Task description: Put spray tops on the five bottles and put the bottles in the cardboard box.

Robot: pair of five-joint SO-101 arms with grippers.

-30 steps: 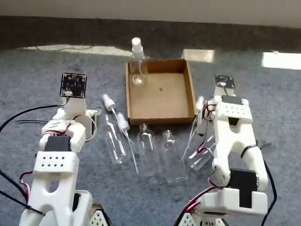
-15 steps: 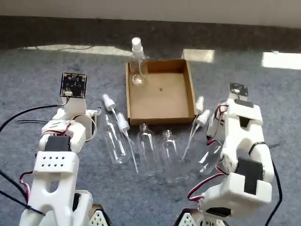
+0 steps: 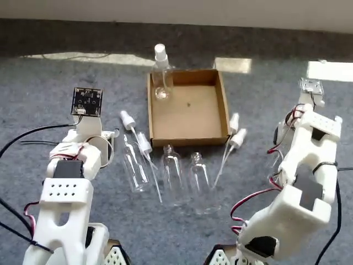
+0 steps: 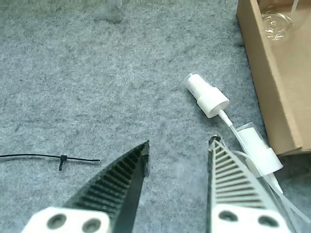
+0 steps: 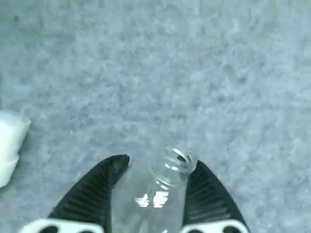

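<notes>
Near edge: left arm (image 3: 66,182) and right arm (image 3: 306,176) stand on grey carpet (image 3: 44,94). Left gripper (image 4: 179,144) hangs low over the carpet with its fingers spread and nothing between them, just left of the loose tops. Right gripper (image 5: 158,165) is well right of the box. Its fingers are clamped on the held bottle (image 5: 163,196), clear and uncapped, with the neck poking out past the fingertips.

Middle: three uncapped bottles lie side by side with necks pointing far: left bottle (image 3: 132,165), middle bottle (image 3: 172,174), right bottle (image 3: 201,179). The near-left spray top (image 3: 144,143) lies by the left bottle's neck. The far-left spray top (image 3: 128,118) is a little farther, left of the box's near-left corner. The near-right spray top (image 3: 238,138) and far-right spray top (image 3: 234,122) lie by the near-right corner.

Far: the cardboard box (image 3: 223,107) is open. The capped bottle (image 3: 161,72) stands upright in its far-left corner.
</notes>
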